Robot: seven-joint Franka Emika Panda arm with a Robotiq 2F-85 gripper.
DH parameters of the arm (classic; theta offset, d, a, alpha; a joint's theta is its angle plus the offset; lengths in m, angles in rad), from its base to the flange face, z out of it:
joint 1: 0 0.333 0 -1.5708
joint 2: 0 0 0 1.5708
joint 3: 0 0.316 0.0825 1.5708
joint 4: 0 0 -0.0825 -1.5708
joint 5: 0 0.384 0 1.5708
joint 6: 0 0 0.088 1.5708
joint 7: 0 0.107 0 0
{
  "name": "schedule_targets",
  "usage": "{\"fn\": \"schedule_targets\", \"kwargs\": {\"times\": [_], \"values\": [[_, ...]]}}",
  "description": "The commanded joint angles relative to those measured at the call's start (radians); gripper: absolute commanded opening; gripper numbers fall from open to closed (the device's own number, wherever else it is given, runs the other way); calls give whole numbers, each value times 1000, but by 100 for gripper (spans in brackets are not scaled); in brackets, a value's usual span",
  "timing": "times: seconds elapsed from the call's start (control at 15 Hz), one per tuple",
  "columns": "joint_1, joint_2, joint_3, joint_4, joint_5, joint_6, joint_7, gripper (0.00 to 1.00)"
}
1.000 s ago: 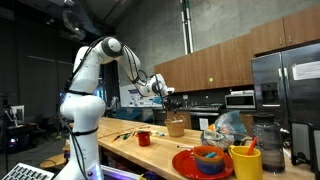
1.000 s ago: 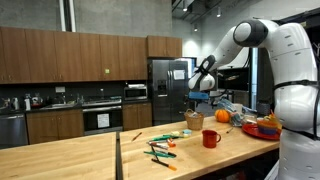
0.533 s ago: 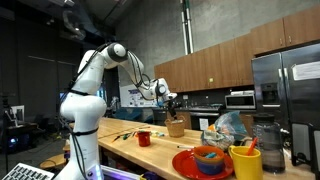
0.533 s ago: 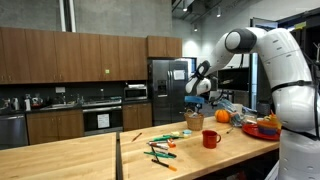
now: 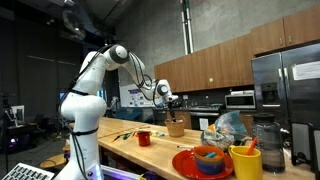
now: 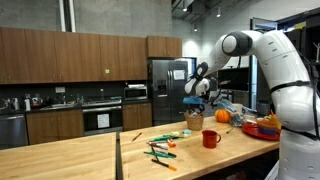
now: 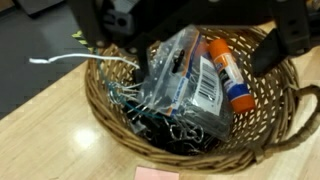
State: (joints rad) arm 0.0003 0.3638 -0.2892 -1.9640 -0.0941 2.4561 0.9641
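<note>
My gripper (image 7: 195,42) hangs open straight above a round wicker basket (image 7: 100,112), its dark fingers (image 7: 285,45) coming in from the top of the wrist view. Nothing is between them. Inside the basket lie a clear plastic packet with a barcode label (image 7: 185,88), an orange-capped glue stick (image 7: 228,75) and black binder clips (image 7: 150,125). In both exterior views the gripper (image 5: 169,101) (image 6: 193,102) is a short way above the basket (image 5: 176,127) (image 6: 194,121) on the wooden counter.
A red cup (image 5: 144,138) (image 6: 210,139) stands near the basket. Loose markers (image 6: 162,150) lie on the counter. A red plate with a bowl (image 5: 205,160), a yellow cup (image 5: 245,162) and an orange fruit (image 6: 222,116) sit nearby.
The arm has carried the gripper down and slightly sideways until it is a short way above the basket. The jaws have stayed open.
</note>
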Motion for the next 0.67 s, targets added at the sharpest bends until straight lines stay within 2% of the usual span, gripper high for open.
{"fn": "schedule_targets", "kwargs": {"times": [0.0,0.07,0.13,0.27,0.6], "values": [[-9,45,2,45,-13,-56,63,100],[-11,56,3,50,-11,-60,74,75],[-11,65,5,55,-9,-61,78,73],[-7,67,5,64,-14,-56,92,62],[-4,40,11,72,-17,-38,112,21]]}}
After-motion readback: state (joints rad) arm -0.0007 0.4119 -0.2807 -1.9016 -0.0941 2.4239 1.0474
